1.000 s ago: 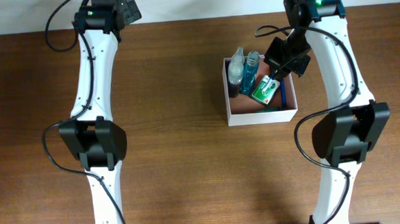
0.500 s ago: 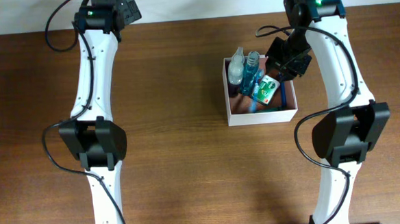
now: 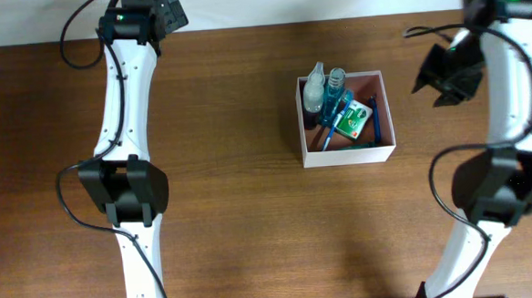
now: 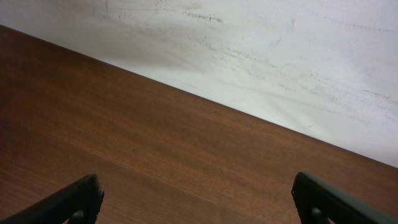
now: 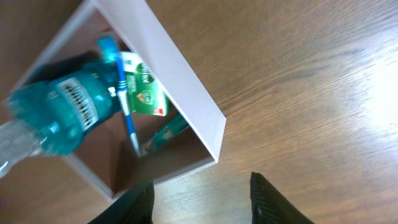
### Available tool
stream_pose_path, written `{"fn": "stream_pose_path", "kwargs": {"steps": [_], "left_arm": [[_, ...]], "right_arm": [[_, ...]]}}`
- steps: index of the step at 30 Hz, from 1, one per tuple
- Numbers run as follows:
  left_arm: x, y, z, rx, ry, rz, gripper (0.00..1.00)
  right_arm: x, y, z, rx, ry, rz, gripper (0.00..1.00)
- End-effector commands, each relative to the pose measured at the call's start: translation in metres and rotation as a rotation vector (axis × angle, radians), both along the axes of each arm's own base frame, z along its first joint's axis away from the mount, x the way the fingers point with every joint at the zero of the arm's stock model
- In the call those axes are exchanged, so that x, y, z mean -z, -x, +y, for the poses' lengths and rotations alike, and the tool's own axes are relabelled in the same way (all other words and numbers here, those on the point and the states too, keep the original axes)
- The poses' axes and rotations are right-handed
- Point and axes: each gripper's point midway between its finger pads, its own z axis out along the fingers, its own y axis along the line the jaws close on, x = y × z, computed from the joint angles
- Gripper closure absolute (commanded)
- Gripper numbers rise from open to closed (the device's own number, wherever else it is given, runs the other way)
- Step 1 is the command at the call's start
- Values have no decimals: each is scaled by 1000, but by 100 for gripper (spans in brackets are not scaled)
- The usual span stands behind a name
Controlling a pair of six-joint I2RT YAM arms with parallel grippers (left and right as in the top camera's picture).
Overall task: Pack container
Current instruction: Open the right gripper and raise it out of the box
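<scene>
The container (image 3: pixel 348 156) is a square white-walled box with a pinkish-brown floor, standing right of the table's middle. In it lie a clear spray bottle (image 3: pixel 314 87), a blue bottle (image 3: pixel 337 92), a green-and-white soap box (image 3: pixel 357 119) and a blue toothbrush (image 3: pixel 332 130). My right gripper (image 3: pixel 429 87) hangs to the right of the container, outside it, open and holding nothing. In the right wrist view the container's white wall (image 5: pixel 180 81), the blue bottle (image 5: pixel 65 109) and the soap box (image 5: pixel 144 93) lie ahead of the open right gripper (image 5: pixel 202 205). My left gripper (image 4: pixel 199 208) is wide open over bare wood.
A white wall (image 4: pixel 261 56) runs along the table's far edge, close in front of the left gripper (image 3: pixel 173 13). A green toothbrush (image 3: pixel 366 143) lies at the container's near side. Both white arms reach up the table's left and right sides.
My right gripper has opened, leaving the blue toothbrush in the container, and has pulled up and away to the right. The left arm has not moved.
</scene>
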Motion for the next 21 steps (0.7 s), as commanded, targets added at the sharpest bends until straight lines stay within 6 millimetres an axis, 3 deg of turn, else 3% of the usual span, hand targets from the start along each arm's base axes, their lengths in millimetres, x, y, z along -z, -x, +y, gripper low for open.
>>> {"fn": "stream_pose_path", "kwargs": {"steps": [1, 6, 7, 8, 15, 21], "left_arm": [[0, -1, 0, -4, 9, -5, 1], [0, -1, 0, -4, 9, -5, 1], [0, -1, 0, -4, 9, -5, 1], [0, -1, 0, -4, 9, -5, 1], [0, -1, 0, -4, 9, -5, 0], [0, -1, 0, -4, 9, -5, 1]], "right_arm": [[-78, 20, 5, -152, 38, -241, 51], [-137, 55, 12, -274, 141, -413, 21], [-152, 68, 12, -269, 176, -449, 4], [-164, 80, 11, -262, 207, -477, 1], [-228, 152, 13, -223, 357, -676, 1], [-266, 210, 23, -199, 432, -843, 1]]}}
